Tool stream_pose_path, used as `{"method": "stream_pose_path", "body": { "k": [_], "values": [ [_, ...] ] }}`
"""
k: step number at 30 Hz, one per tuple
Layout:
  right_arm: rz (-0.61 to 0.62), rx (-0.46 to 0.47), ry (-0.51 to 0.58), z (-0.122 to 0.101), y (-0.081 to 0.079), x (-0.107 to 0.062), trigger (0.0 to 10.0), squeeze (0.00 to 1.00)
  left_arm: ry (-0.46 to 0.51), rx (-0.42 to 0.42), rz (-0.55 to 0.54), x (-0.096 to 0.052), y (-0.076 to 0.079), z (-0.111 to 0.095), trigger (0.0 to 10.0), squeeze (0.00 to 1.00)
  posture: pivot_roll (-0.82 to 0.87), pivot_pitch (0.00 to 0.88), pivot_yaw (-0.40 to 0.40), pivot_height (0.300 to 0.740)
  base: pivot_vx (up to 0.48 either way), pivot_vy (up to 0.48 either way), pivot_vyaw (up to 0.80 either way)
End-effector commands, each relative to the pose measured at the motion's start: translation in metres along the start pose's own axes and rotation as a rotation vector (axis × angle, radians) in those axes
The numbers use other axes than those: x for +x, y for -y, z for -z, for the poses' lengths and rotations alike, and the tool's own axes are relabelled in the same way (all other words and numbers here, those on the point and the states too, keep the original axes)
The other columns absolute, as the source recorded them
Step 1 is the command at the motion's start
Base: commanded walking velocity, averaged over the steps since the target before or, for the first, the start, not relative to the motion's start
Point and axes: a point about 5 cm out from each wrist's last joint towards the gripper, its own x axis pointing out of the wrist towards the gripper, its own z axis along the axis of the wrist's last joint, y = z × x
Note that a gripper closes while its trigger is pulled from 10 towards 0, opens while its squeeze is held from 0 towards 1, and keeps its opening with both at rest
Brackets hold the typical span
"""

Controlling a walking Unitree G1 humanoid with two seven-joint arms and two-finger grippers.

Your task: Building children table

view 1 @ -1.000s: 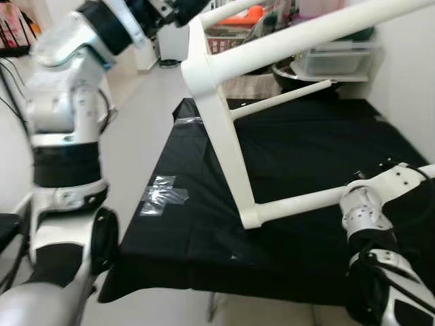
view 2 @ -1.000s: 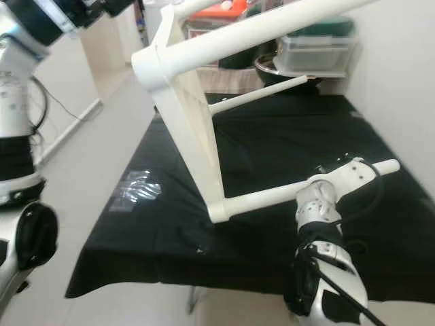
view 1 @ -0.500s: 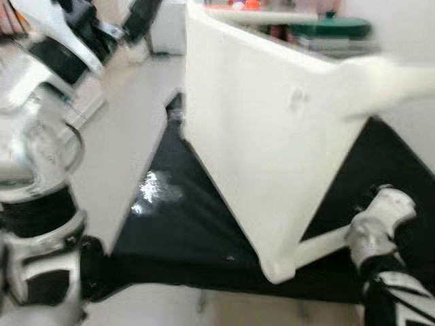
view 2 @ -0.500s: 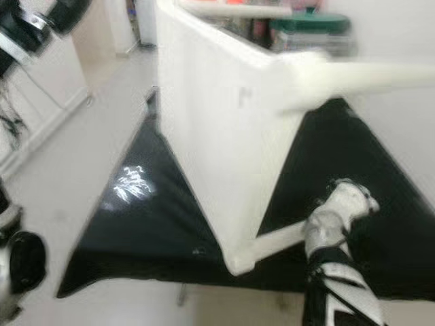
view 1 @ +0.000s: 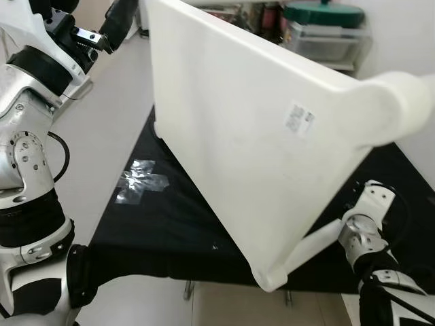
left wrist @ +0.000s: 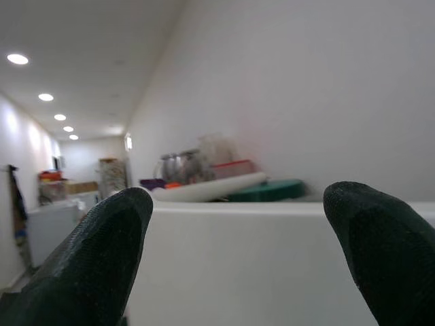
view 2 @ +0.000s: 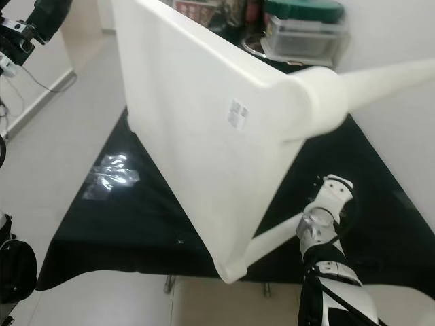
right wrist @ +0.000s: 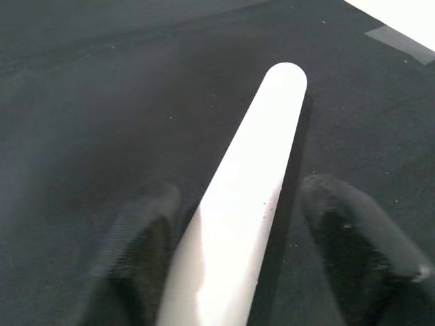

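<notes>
**Left eye view: the white table is tipped on edge over the black cloth**

Left eye view is showing the white table (view 1: pixel 251 129) tilted up, its flat top facing us, a small sticker (view 1: pixel 298 118) near its upper right corner. One leg (view 1: pixel 408 102) is sticking out at the upper right. A lower leg (view 1: pixel 309 241) is running from the bottom corner toward our right arm.

We have the right gripper open around that lower leg. In the right wrist view the two black fingers (right wrist: pixel 353 251) are sitting on either side of the white leg, with a gap beside it, so we're reading the jaws as open around the leg. The leg's rounded end (right wrist: pixel 285 73) is pointing out over the black cloth (right wrist: pixel 88 88).

The left gripper (left wrist: pixel 238 251) is up high at the far top edge of the tabletop. In the left wrist view its fingers (left wrist: pixel 102 251) are spread wide apart, with the white edge lying across between them. We can't tell whether they're touching it.

The table's bottom corner is hanging near the front edge of the low surface under the black cloth (view 1: pixel 183 217); we can't tell if it's resting on it. A patch of clear tape (view 1: pixel 139 180) is stuck on the cloth at the left.

Behind, a clear storage bin (view 1: pixel 323 44) with a green lid (view 1: pixel 323 13) is standing against the wall. Pale floor (view 1: pixel 109 129) is running along the left.
</notes>
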Motion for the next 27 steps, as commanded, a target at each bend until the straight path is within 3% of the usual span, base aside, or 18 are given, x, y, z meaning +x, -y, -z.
{"method": "stream_pose_path", "body": {
  "k": [1, 2, 6, 7, 8, 10, 16, 22, 27],
  "values": [
    [-0.104, -0.069, -0.074, 0.025, -0.02, -0.008, 10.0, 1.0, -0.017, -0.024, 0.003, -0.002, 0.003, 0.007, 10.0, 0.0, 0.02, 0.128, 0.01, 0.74, 0.0, 0.0, 0.0],
    [-0.104, -0.069, -0.074, 0.025, -0.02, -0.008, 10.0, 1.0, -0.017, -0.024, 0.003, -0.002, 0.003, 0.007, 10.0, 0.0, 0.02, 0.128, 0.01, 0.74, 0.0, 0.0, 0.0],
    [-0.202, -0.112, 0.188, -0.029, -0.037, -0.014, 10.0, 1.0, -0.07, -0.052, -0.009, -0.009, 0.007, 0.026, 10.0, 0.0, 0.01, 0.125, 0.008, 0.74, 0.0, 0.0, 0.0],
    [-0.207, -0.146, 0.255, -0.04, -0.036, -0.017, 10.0, 1.0, -0.085, -0.052, -0.007, -0.011, 0.01, 0.031, 10.0, 0.0, 0.01, 0.123, 0.006, 0.74, 0.0, 0.0, 0.0],
    [-0.207, -0.146, 0.255, -0.04, -0.036, -0.017, 10.0, 1.0, -0.085, -0.052, -0.007, -0.011, 0.01, 0.031, 10.0, 0.0, 0.01, 0.123, 0.006, 0.74, 0.0, 0.0, 0.0],
    [-0.229, -0.182, 0.399, -0.064, -0.033, -0.027, 10.0, 1.0, -0.118, -0.073, 0.004, -0.017, 0.019, 0.042, 10.0, 0.0, 0.01, 0.122, 0.004, 0.74, 0.0, 0.0, 0.0],
    [-0.212, -0.206, 0.477, -0.076, -0.022, -0.031, 10.0, 1.0, -0.145, -0.096, 0.018, -0.021, 0.031, 0.052, 10.0, 0.0, 0.0, 0.116, 0.005, 0.74, 0.0, 0.0, 0.0],
    [-0.004, -0.19, 0.527, -0.093, 0.006, -0.034, 10.0, 1.0, -0.138, -0.104, 0.02, -0.02, 0.034, 0.053, 10.0, 0.0, 0.0, 0.109, 0.007, 0.74, 0.0, 0.0, 0.0],
    [-0.062, -0.162, 0.614, -0.108, 0.003, -0.048, 10.0, 1.0, -0.131, -0.1, 0.019, -0.02, 0.034, 0.051, 10.0, 0.0, 0.0, 0.108, 0.009, 0.74, 0.0, 0.0, 0.0]
  ]
}}
